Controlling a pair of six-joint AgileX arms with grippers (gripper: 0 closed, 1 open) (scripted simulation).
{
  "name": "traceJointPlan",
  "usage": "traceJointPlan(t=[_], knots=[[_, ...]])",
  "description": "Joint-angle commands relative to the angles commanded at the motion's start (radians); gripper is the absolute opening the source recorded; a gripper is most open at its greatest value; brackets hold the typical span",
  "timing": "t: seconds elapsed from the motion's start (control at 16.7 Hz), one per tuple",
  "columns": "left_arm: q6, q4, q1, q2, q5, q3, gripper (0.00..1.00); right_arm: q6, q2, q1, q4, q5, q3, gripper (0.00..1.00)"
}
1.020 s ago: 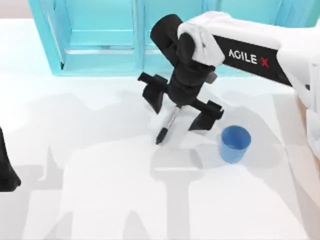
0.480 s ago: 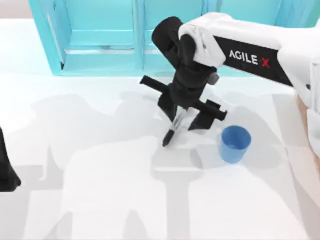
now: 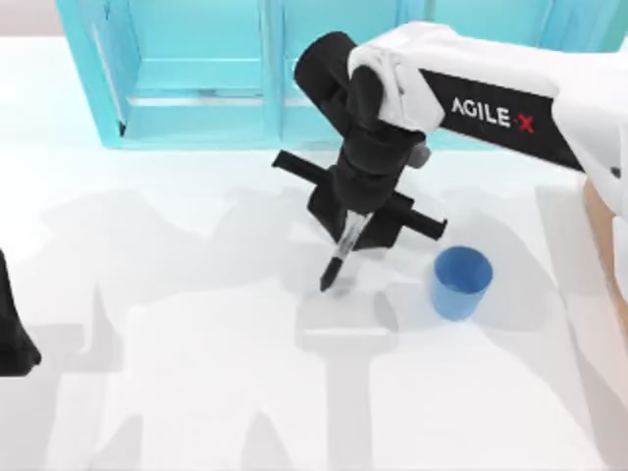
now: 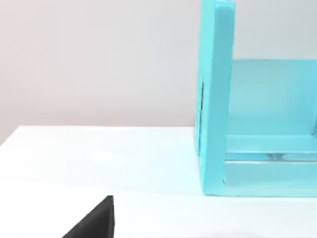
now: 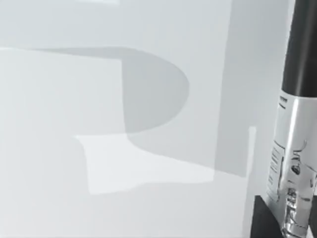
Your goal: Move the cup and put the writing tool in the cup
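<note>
- On table (image 3: 196, 392): 1 blue cup (image 3: 459, 283); 1 marker held near it.
- Right gripper (image 3: 355, 228): reaching in from right side, pointing down, jaws clamped on marker's grey barrel, tip hanging down-left.
- Left arm (image 3: 12, 334): parked at left edge; finger state can't tell.

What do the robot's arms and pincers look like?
The right arm has a smooth white shell with a black band that says AGILE X in white letters, the X in red. Its wrist is black and rounded, and the right pincer is black too, with flat blocky fingers on a crossbar. The left arm, at the table's left edge, shows as a black shape.
</note>
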Motion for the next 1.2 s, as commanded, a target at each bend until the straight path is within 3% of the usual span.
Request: traceJointPlan(t=[0.48,0.84,1.02,1.2], knots=[[0.0,0.0,0.0,0.0,0.0,0.0,1.0,0.112,-0.34,0.111,-0.1,0.016,-0.22,0.0],[0.0,0.0,0.0,0.0,0.0,0.0,1.0,0.123,-0.363,0.117,-0.109,0.016,-0.239,0.0],[0.0,0.0,0.0,0.0,0.0,0.0,1.0,0.078,-0.366,0.123,-0.048,0.053,-0.274,0.0],[0.0,0.0,0.0,0.0,0.0,0.0,1.0,-0.022,-0.375,0.138,0.105,0.153,-0.359,0.0]])
